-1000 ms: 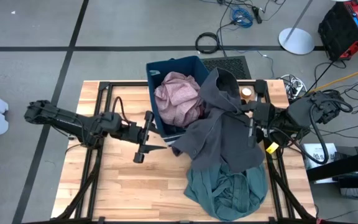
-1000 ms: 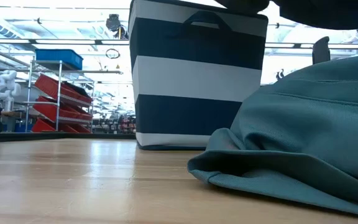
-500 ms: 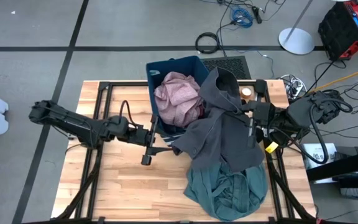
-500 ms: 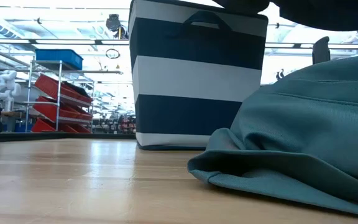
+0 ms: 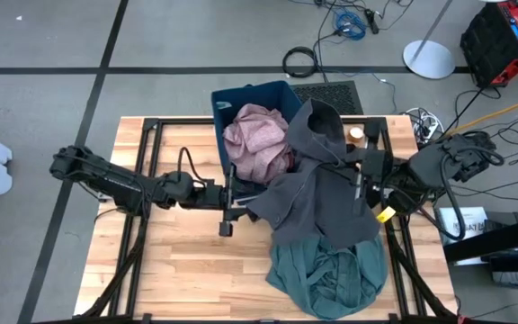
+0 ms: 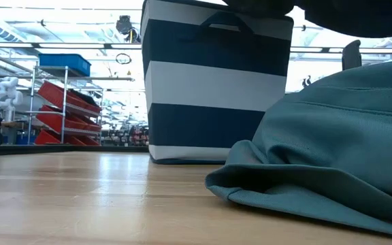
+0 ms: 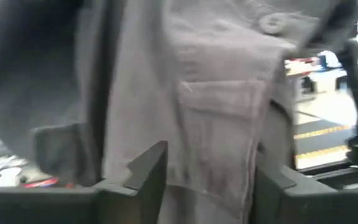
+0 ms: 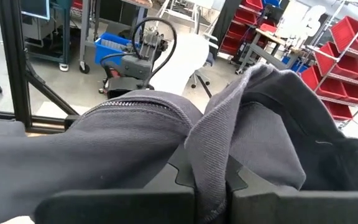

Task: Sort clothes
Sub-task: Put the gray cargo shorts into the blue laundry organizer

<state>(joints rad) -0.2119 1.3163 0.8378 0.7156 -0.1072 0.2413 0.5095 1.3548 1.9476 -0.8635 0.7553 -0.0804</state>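
- The dusty-pink garment is seen lying inside the navy-blue bin at the far side of the worktop, so one piece can be judged as already sorted.
- The dark grey garment is held raised between the bin and the right arm; its upper part hangs over the bin's right rim, and its lower part is draped over the grey-green garment.
- The right gripper is closed tight on a fold of the dark grey garment, as shown in the right wrist view, where grey cloth is pinched between the fingers.
- The left gripper is placed just beside the left edge of the dark grey garment, in front of the bin. In the left wrist view the jaws are seen standing apart, with grey cloth and a pocket right in front of them; nothing is gripped yet.
- The grey-green garment is left in a heap on the near right part of the worktop, untouched by either gripper.
- The task is judged to be in an early to middle stage: the dark grey piece is in hand, and the grey-green one remains to be handled.
- No black, blue or red pieces can be made out.
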